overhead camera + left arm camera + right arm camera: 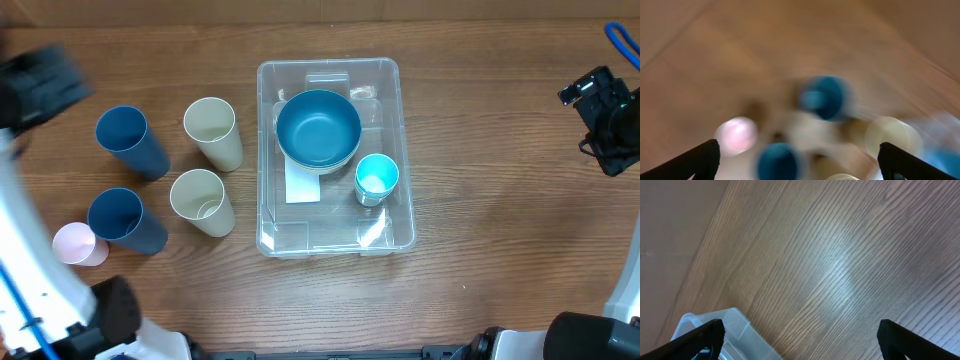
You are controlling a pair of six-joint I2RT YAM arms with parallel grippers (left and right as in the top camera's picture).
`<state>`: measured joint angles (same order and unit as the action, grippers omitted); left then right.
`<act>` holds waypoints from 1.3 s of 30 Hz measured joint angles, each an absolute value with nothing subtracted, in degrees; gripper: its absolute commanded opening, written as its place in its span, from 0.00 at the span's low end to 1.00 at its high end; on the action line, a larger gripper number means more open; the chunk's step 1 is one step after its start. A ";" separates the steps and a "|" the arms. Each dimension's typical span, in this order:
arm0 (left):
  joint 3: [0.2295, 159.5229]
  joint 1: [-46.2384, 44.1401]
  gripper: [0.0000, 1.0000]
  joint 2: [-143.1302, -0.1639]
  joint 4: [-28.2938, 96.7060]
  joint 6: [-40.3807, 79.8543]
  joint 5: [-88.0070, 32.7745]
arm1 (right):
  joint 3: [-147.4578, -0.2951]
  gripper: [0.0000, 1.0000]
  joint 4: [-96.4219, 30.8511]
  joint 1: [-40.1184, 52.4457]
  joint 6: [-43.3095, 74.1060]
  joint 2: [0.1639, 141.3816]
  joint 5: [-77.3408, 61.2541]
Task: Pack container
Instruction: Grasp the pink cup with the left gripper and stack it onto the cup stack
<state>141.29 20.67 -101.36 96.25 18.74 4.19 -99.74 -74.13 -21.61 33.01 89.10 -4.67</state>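
Container mid-worktop, partly packed by the look of it; inside already, a bowl at the far end and a teal cup just beside it, near the right wall; probably left to pack, five cups standing loose on the worktop to the left, apart from the container: two dark blue cups, two cream cups, one pink cup at the near-left edge; by count, then, one container, one bowl, six cups in all, one in and five out; roughly a quarter done, as a guess; left pincer spread wide and holding nothing, above the loose cups in a badly blurred wrist view; right pincer likewise wide and empty, off to the right over bare worktop, only a corner of the container showing in its wrist view.
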 measured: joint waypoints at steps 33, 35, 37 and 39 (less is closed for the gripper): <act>119.57 39.64 0.04 -94.11 93.91 20.08 -4.08 | -99.74 1.00 -74.17 -21.61 33.01 89.12 -4.69; 125.93 27.29 0.04 -90.76 93.65 17.08 -6.46 | -99.74 1.00 -74.15 -21.61 33.01 89.10 -4.69; 127.37 9.96 0.04 -88.23 91.64 13.15 -8.54 | -99.74 1.00 -74.15 -21.61 32.99 89.10 -4.67; 127.31 -4.67 0.04 -88.40 87.81 10.17 -7.57 | -99.74 1.00 -74.13 -21.61 32.99 89.10 -4.69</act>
